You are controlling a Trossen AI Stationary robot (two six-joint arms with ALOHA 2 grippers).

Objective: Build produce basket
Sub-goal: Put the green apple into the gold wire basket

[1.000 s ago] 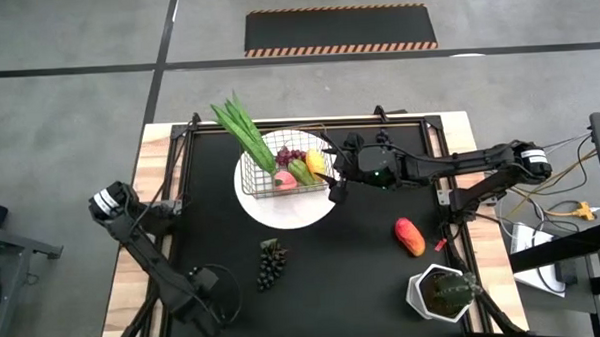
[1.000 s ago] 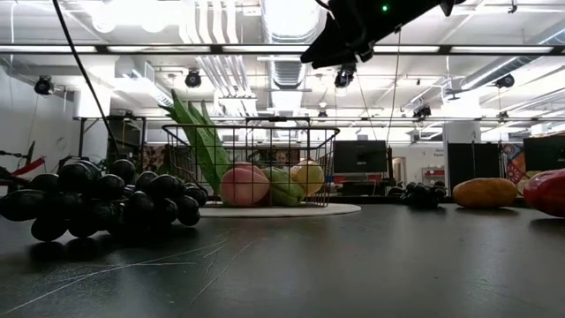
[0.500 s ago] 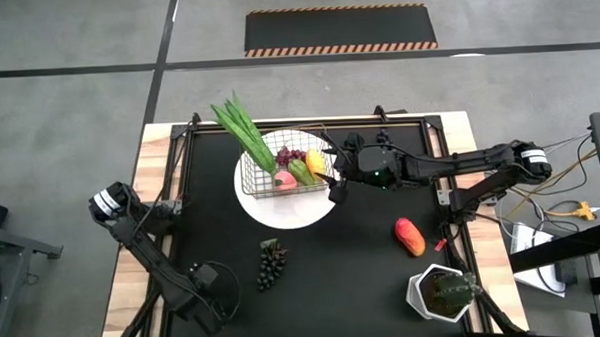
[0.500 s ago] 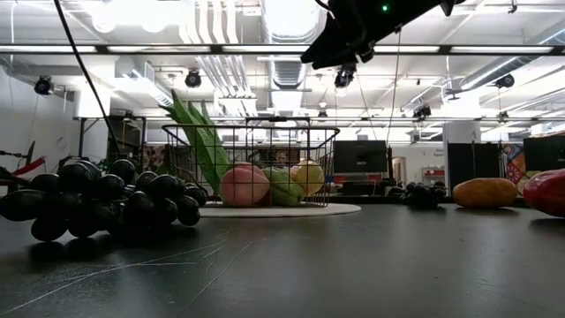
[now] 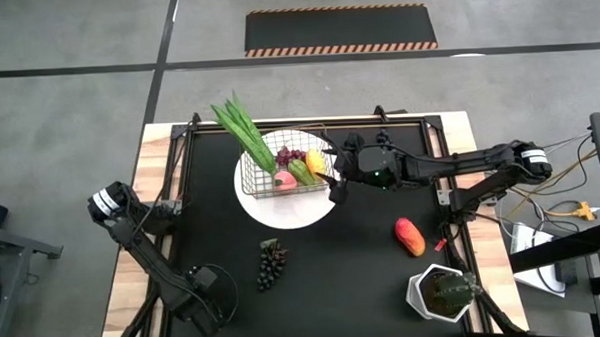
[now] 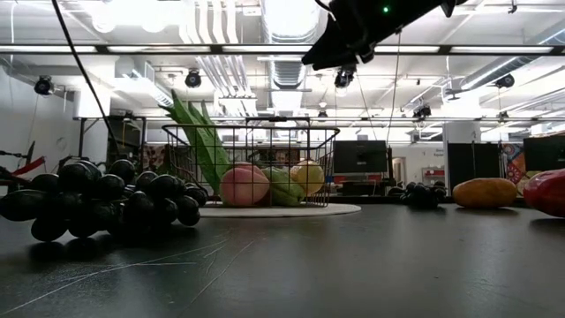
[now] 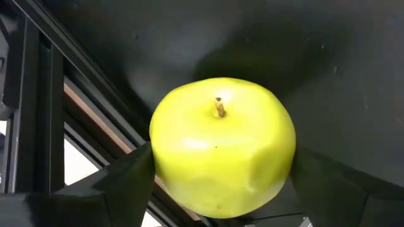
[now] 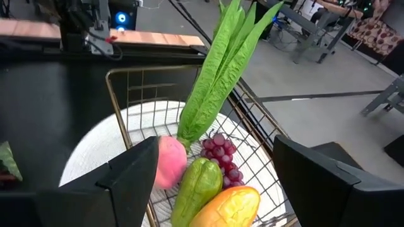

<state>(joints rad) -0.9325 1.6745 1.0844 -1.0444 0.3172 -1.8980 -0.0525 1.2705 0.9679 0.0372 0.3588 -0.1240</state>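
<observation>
One yellow-green apple (image 7: 222, 146) now sits between the left gripper's (image 5: 207, 300) fingers, which have narrowed around it at the table's near left. The basket (image 5: 284, 166) of produce rests unmoved on the white plate (image 5: 281, 211); the right gripper (image 5: 332, 180) hovers beside it, spread and empty, over the black table (image 5: 353, 257).
</observation>
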